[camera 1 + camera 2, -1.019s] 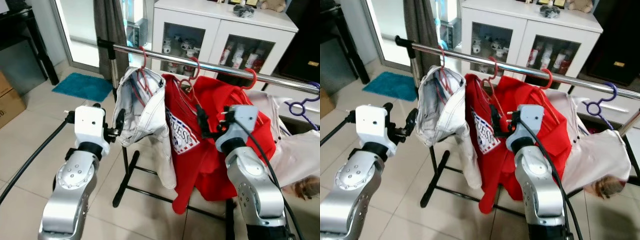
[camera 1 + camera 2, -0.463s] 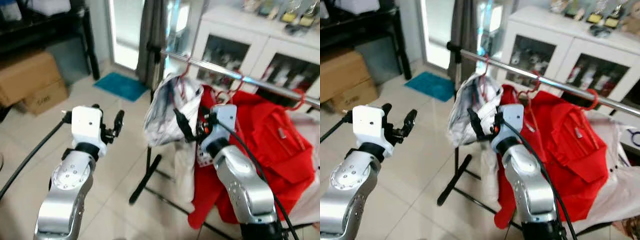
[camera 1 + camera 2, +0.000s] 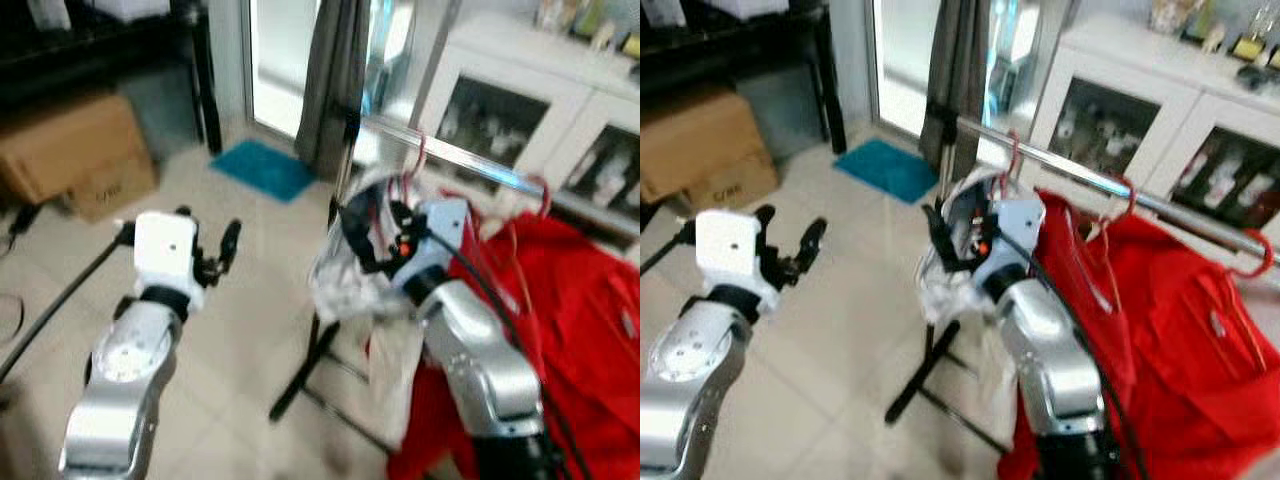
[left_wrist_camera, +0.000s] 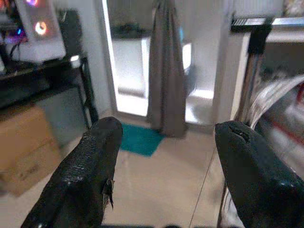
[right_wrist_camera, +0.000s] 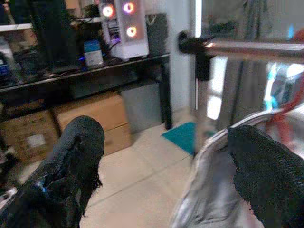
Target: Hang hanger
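Two thin red wire hangers (image 3: pixel 1012 160) hooked over a shiny metal clothes rail (image 3: pixel 1110 190), one behind the other near the rail's left end, hooks curled over the bar and slim red arms sloping down into the clothes. Draped on the nearest hanger, a crumpled white garment (image 3: pixel 345 275), bunched just beside the black upright of the rack stand (image 3: pixel 318 345). Draped on the next one, to the right, a bright red garment (image 3: pixel 1180 340) spreading wide and low. Further right along the rail, a third red hook (image 3: pixel 1258 255), blurred.

Raised in front of the white garment, the right gripper (image 3: pixel 368 232), long black fingers spread apart with nothing between them; through the right wrist view, the same two fingertips (image 5: pixel 78 142) wide apart, the rail's black end cap and pale cloth beyond them. Held out to the left over pale floor tiles, well apart from the rack, the left gripper (image 3: pixel 210 250), fingers likewise parted and empty.

Behind the rack, a grey curtain (image 3: pixel 340 80) by a bright doorway, a small teal mat (image 3: pixel 262 168) on the floor, a white glass-fronted cabinet (image 3: pixel 1140 110), and to the far left a brown cardboard box (image 3: pixel 75 150) under a dark shelf. Whole scene somewhat blurred.
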Robot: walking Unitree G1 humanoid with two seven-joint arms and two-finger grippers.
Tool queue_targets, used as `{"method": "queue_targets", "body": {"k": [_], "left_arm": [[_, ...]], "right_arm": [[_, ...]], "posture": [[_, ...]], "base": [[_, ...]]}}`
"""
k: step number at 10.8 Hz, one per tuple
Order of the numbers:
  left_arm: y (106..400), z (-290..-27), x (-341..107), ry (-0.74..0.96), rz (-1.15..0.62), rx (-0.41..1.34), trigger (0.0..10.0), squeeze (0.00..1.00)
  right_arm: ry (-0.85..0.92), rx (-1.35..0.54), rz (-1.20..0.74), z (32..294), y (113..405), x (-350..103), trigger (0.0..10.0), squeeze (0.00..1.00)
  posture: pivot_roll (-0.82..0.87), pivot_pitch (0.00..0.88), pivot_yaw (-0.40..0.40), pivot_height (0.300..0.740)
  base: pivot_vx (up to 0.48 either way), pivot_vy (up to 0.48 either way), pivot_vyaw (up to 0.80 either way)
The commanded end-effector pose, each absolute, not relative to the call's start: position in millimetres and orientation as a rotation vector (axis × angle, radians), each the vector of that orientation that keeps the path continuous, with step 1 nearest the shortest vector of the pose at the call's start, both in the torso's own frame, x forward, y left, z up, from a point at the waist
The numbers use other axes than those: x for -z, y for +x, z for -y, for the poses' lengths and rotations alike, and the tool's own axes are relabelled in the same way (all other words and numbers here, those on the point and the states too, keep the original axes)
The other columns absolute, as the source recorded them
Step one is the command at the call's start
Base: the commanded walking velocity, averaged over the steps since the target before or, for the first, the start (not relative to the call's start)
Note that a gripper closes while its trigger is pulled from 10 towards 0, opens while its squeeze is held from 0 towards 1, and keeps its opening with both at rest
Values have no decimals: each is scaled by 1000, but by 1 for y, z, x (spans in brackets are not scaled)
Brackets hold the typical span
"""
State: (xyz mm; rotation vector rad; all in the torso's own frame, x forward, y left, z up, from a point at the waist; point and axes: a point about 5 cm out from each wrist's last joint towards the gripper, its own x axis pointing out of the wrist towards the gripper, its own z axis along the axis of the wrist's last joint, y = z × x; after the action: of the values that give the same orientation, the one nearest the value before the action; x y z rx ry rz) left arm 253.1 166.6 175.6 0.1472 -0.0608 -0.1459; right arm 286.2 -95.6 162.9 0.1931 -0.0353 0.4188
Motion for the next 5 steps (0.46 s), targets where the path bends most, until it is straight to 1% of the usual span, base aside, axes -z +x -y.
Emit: {"method": "queue_targets", "body": {"k": [1,2,3,4,5], "left_arm": [[252,-158,-177,141,69,181,10000,0],[251,-157,-177,151,70,186,10000,0],[248,-155,-177,140,71,237,10000,0],[244,-149,-173,139,37,348,10000,0],[240,-145,-167,152,-4,445,10000,0]], "right_arm": [[189,-386,35,105,286,-164,10000,0],[195,-380,42,105,287,-166,10000,0],[169,-361,61,107,287,-172,10000,0],[127,-305,3,118,289,-170,10000,373],[113,-255,-38,131,293,-170,10000,1000]], "posture": [[11,0,-87,740],[16,0,-93,740],[14,0,-106,740],[12,0,-110,740],[2,0,-107,740]], "base": [[360,0,0],[349,0,0],[0,0,0],[0,0,0],[0,0,0]]}}
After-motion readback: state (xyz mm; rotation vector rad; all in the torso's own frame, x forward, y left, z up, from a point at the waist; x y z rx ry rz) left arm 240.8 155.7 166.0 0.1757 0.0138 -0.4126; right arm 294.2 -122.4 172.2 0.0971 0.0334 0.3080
